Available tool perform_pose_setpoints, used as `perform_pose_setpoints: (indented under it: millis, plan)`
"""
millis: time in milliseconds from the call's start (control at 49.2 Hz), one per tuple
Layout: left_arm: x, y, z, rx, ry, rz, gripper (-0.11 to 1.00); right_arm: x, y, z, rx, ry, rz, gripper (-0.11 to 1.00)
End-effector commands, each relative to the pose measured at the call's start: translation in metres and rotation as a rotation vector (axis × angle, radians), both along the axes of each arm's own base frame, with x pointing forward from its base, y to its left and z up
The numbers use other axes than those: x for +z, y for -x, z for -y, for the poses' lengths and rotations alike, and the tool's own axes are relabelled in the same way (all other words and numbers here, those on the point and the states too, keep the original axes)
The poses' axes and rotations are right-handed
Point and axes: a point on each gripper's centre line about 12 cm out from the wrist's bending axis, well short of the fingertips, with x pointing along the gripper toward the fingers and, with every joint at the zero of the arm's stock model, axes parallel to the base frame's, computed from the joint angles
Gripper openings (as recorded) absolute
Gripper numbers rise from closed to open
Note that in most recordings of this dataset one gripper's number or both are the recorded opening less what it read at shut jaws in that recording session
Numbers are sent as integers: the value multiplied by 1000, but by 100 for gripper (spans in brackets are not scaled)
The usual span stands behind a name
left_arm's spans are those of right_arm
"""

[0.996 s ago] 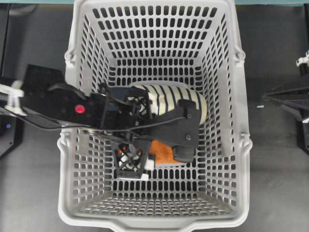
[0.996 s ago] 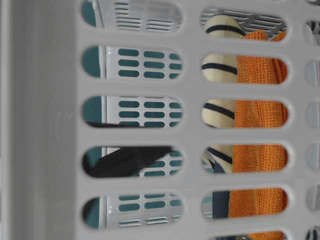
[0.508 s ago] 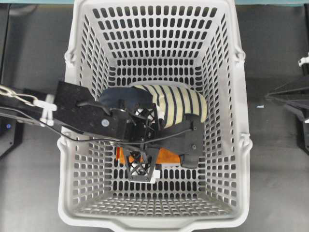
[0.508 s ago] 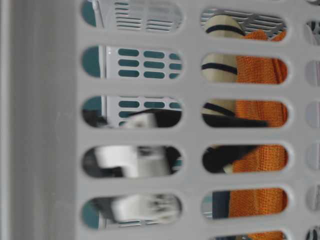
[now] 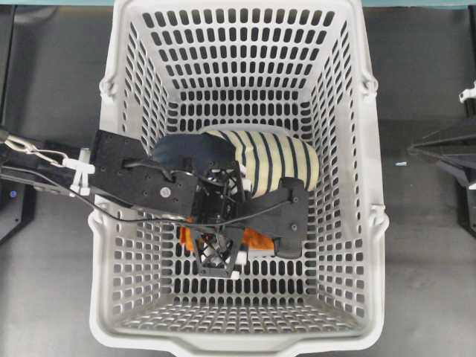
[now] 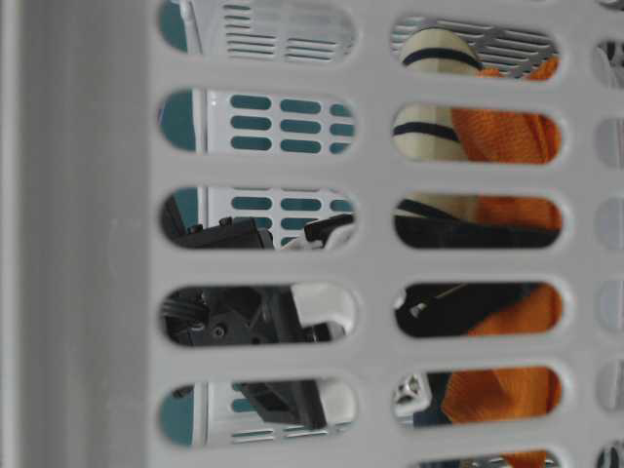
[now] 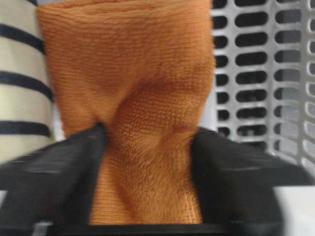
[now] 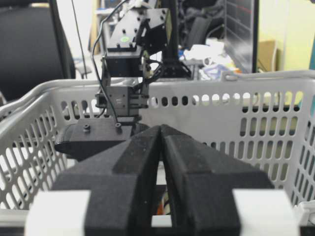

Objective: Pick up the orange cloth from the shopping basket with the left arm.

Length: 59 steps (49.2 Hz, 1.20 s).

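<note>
The orange cloth (image 7: 133,73) lies on a clear plastic container in the light-grey shopping basket (image 5: 238,343), beside a cream-and-navy striped slipper (image 5: 275,163). My left arm reaches over the basket's left rim, and the left gripper (image 5: 249,242) is down on the cloth. In the left wrist view the two black fingers (image 7: 54,172) press in from both sides and the cloth bunches up between them. From overhead only slivers of the cloth (image 5: 258,238) show under the gripper. Through the slots in the table-level view the cloth (image 6: 502,136) appears creased. My right gripper (image 8: 161,130) is shut and empty, outside the basket.
The slipper (image 7: 22,83) touches the cloth's left edge in the wrist view. The basket's slotted wall (image 7: 266,73) stands close on the right. The right arm (image 5: 446,149) is held up above the dark table beside the basket's right wall.
The left gripper came down onto the cloth and its fingers drew together, pinching the cloth into a fold. The right arm has not moved.
</note>
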Motion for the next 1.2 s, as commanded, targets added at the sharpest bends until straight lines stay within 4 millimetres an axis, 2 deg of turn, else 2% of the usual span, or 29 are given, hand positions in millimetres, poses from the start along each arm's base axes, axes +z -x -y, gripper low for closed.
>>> perform_pose_setpoints:
  millis: [0,61,122,264,528,650,813,1179]
  plan:
    - [19,-1,2,-12,0,48,41,2,-1,0,-2,-3,5,0]
    - [29,0,1,-15,1,71,24,1,-1,0,-3,-5,3,0]
    - [40,0,-2,-8,4,91,14,1,-1,0,-3,-5,3,0]
    - [81,2,-3,-5,8,135,14,1,-1,0,-3,-5,4,0]
    - [192,11,-10,18,17,213,14,2,1,2,-9,-5,12,0]
    - [235,20,-14,30,18,220,14,3,3,2,-10,-3,18,0]
    - [256,24,-14,35,13,167,14,4,4,2,-10,-3,26,0]
    - [255,23,-19,51,5,106,14,4,5,2,-10,-5,29,0]
